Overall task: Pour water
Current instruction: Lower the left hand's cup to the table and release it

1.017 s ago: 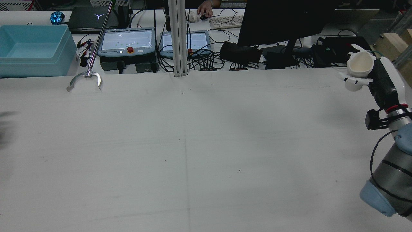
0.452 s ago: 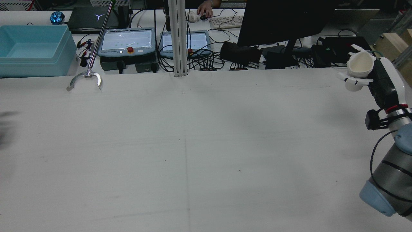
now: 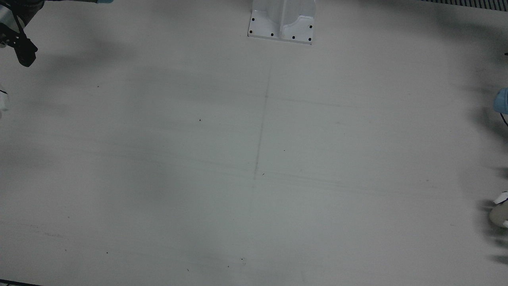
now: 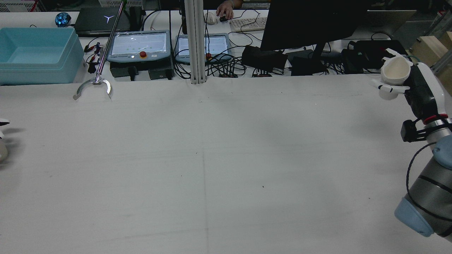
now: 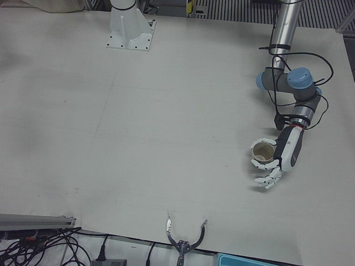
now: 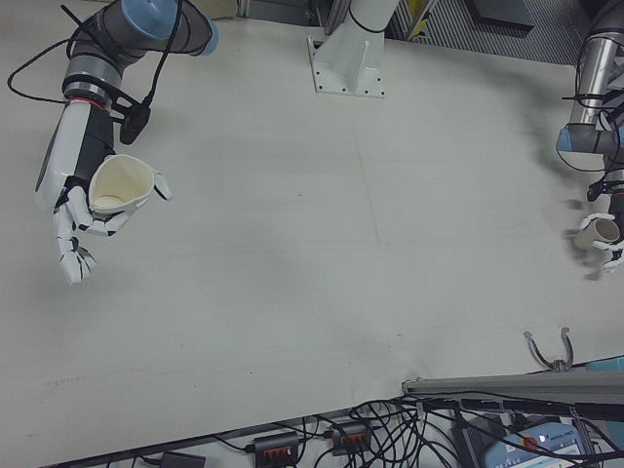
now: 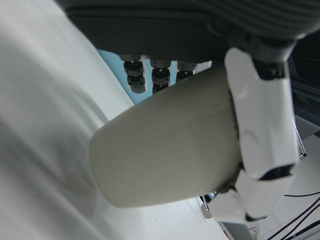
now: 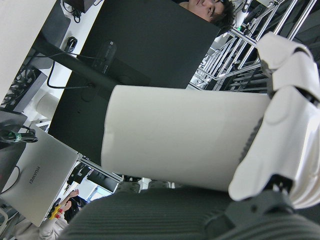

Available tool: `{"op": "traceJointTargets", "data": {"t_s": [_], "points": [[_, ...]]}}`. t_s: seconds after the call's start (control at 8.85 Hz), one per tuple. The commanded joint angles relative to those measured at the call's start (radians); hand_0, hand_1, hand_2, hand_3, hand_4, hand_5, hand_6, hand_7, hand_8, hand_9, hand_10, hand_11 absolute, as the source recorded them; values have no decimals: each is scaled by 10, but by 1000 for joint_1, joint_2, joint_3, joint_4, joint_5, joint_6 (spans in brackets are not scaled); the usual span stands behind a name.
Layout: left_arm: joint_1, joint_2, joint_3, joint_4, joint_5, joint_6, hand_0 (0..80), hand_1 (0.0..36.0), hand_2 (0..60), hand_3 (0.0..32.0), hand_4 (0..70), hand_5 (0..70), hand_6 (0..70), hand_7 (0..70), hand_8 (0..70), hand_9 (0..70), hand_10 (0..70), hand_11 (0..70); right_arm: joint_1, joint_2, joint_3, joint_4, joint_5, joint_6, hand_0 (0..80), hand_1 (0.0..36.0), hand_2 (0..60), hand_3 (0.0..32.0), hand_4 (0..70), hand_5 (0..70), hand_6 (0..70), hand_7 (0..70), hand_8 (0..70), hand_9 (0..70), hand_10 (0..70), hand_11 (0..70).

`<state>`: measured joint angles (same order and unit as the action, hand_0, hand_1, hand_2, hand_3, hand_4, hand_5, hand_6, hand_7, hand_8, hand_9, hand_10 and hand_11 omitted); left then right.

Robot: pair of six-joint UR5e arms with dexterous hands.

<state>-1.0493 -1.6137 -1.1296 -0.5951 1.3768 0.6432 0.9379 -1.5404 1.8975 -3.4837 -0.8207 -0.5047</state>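
At the left edge of the rear view, the robot's left hand (image 4: 2, 135) is just entering the frame; the left-front view shows it more fully, its white fingers (image 5: 265, 164) wrapping a small tan paper cup (image 5: 262, 151) held upright just above the white cloth-covered table (image 5: 138, 138), with the other fingers spread below the cup. The left hand view is showing the same cup's wall (image 7: 165, 145) pinned under white fingers. Compared with the rear view half a second earlier, where only a shadow lay at that left edge, the left hand is now reaching in over the table.

At the right of the rear view, the right hand (image 4: 400, 83) is holding a larger cream paper cup (image 4: 395, 72) upright, fingers closed around its wall, raised near the table's far right edge; it is sitting in the same place as in the earlier frames.

The two cups are well apart, at opposite ends of the table. The step in hand appears to be the lowering of the left cup toward the table, with the right one held still, before any pour. The next move probably calls for lowering the left cup at its own side, the right hand staying put, before setting one rim just above the other, and only then tilting. Whether either cup contains water cannot be told.
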Motion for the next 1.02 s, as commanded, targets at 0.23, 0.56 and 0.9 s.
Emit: {"op": "traceJointTargets", "data": {"t_s": [0.23, 0.56, 0.9], "points": [[2, 6, 2, -12, -1, -5, 706, 278, 169, 0, 386, 283, 110, 203, 72, 100, 67, 123, -1, 0, 0, 0, 0, 0, 469, 140, 278, 0, 281, 700, 93, 132, 126, 199, 159, 237], [0, 5, 39, -38, -4, -45, 800, 304, 53, 0, 203, 127, 62, 81, 2, 2, 57, 117, -1, 0, 0, 0, 0, 0, 468, 141, 278, 0, 281, 700, 93, 133, 125, 198, 160, 238], [0, 8, 44, -34, -48, -130, 800, 301, 72, 0, 223, 172, 67, 92, 3, 4, 61, 122, -1, 0, 0, 0, 0, 0, 469, 141, 275, 0, 280, 700, 93, 133, 125, 198, 160, 239]]}}
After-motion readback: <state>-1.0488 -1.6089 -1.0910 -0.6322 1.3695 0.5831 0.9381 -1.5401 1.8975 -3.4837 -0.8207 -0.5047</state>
